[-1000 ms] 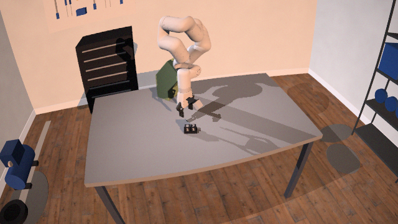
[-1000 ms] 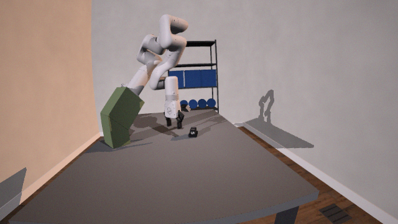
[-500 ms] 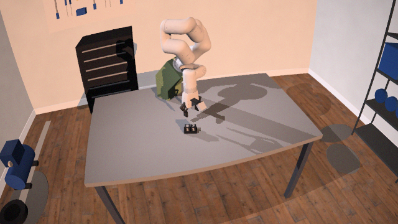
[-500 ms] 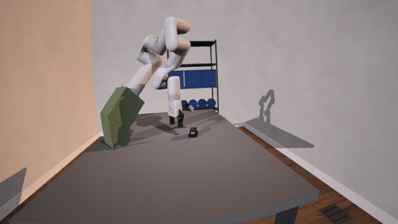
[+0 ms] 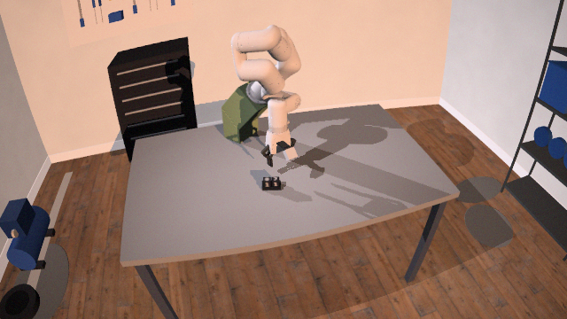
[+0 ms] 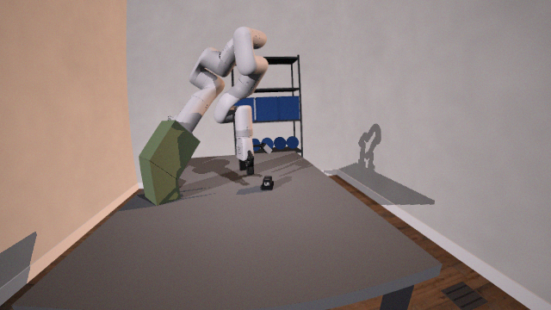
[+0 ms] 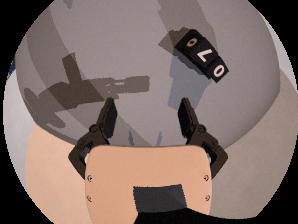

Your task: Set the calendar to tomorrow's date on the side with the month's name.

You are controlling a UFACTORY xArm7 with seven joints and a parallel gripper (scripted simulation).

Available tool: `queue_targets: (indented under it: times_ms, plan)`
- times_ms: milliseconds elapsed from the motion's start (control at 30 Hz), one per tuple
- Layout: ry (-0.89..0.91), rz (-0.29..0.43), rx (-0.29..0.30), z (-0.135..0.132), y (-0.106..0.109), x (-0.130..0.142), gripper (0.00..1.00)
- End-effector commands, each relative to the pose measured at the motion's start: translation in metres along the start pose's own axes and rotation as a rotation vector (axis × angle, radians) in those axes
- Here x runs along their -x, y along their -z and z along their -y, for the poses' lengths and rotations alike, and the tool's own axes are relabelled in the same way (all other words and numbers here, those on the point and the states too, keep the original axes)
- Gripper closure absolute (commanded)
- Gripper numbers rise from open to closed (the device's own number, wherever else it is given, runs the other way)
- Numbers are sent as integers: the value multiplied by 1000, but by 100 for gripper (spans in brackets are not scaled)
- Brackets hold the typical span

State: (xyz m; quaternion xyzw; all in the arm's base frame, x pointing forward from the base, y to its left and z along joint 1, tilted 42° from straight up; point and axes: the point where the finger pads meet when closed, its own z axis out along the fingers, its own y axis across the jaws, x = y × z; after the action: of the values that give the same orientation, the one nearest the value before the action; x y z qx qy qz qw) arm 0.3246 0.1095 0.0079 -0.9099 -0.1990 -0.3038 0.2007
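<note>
The black two-cube calendar (image 5: 271, 183) (image 6: 267, 183) (image 7: 202, 56) is seen on the grey surface (image 5: 190, 213) (image 6: 241, 250) (image 7: 135, 40); near it, the black jaws (image 5: 281, 156) (image 6: 246, 167) are spread wide, with nothing held.

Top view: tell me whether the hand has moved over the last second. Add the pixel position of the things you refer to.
Yes. The hand (image 5: 279, 159) (image 6: 246, 170) (image 7: 147, 105) has shifted toward the picture's right, judged against the calendar (image 5: 271, 185) (image 6: 267, 183) (image 7: 202, 56), which sits where it did.
</note>
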Motion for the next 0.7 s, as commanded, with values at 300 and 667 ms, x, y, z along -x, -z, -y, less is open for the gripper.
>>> queue_targets:
  times_ms: [300,667]
  plan:
    - [-172,4,5,19,0,-19,0]
    - [-334,4,5,38,0,-36,0]
